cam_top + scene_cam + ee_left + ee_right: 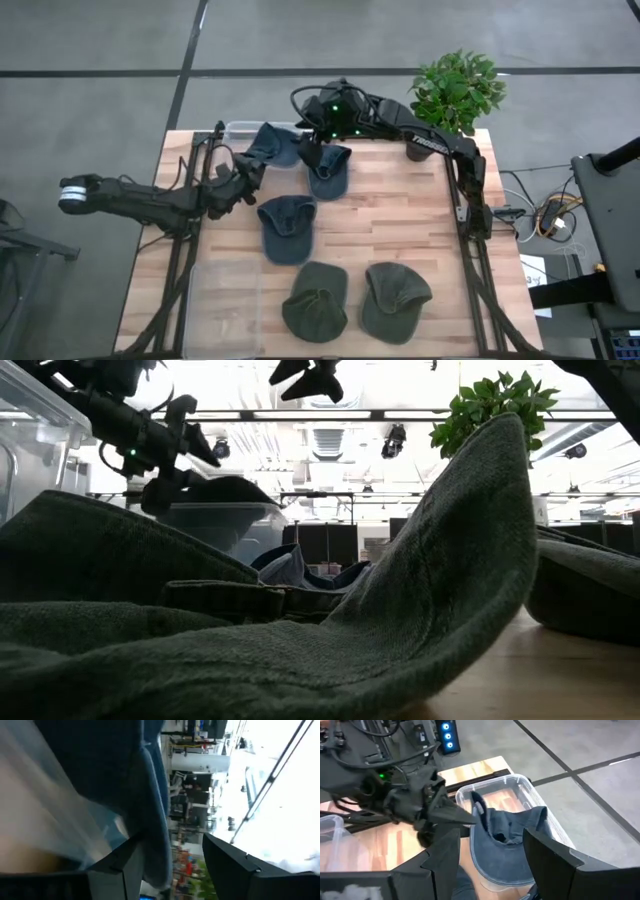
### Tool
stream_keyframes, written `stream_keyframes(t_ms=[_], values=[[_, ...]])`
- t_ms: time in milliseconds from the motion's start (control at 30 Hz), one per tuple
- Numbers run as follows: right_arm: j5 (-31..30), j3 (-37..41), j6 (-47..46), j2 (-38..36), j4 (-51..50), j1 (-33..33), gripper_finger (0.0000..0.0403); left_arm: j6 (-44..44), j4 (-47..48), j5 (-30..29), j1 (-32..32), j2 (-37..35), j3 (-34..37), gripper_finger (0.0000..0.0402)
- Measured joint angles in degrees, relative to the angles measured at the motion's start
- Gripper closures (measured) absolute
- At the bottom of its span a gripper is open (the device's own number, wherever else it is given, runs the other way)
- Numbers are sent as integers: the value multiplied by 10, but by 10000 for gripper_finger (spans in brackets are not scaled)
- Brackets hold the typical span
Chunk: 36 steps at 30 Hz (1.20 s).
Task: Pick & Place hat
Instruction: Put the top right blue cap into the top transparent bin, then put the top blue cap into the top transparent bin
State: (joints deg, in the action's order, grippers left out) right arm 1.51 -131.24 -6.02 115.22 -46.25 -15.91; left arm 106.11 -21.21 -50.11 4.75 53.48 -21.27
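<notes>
A blue hat (275,145) lies in the clear bin (238,128) at the table's far edge, with part of it over the bin's rim; it also shows in the right wrist view (515,835). My left gripper (256,167) reaches level toward it from the table's left and is open, and the hat's raised edge (155,820) stands between its fingers. My right gripper (315,150) hangs open and empty above a second blue hat (328,172). A third blue hat (285,228) and two green hats (315,300) (393,298) lie flat on the table. My left gripper has the blue hat's raised edge (479,811) between its open fingers, close beside one finger (127,865). I cannot tell whether that finger touches the cloth. The fingers come in level from the table's left. The rest of the hat lies in the bin.
A second clear bin (225,305) stands at the table's near left. A potted plant (455,90) stands at the far right corner. Bare wood (420,200) lies on the table's right half between the hats and the right arm's base.
</notes>
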Motion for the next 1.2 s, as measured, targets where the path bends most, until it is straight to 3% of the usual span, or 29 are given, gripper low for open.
stream_keyframes(t_ms=[633, 967, 1200], values=[[15, 1, -2, 0, -13, 0, 193, -258, 11, 105, -4, -38, -55, 211], [29, 5, 0, -3, -220, 5, 193, -314, 6, 152, -4, -39, -58, 211], [62, 47, -29, -10, -288, 16, 195, -359, 2, 182, -4, -42, -58, 211]])
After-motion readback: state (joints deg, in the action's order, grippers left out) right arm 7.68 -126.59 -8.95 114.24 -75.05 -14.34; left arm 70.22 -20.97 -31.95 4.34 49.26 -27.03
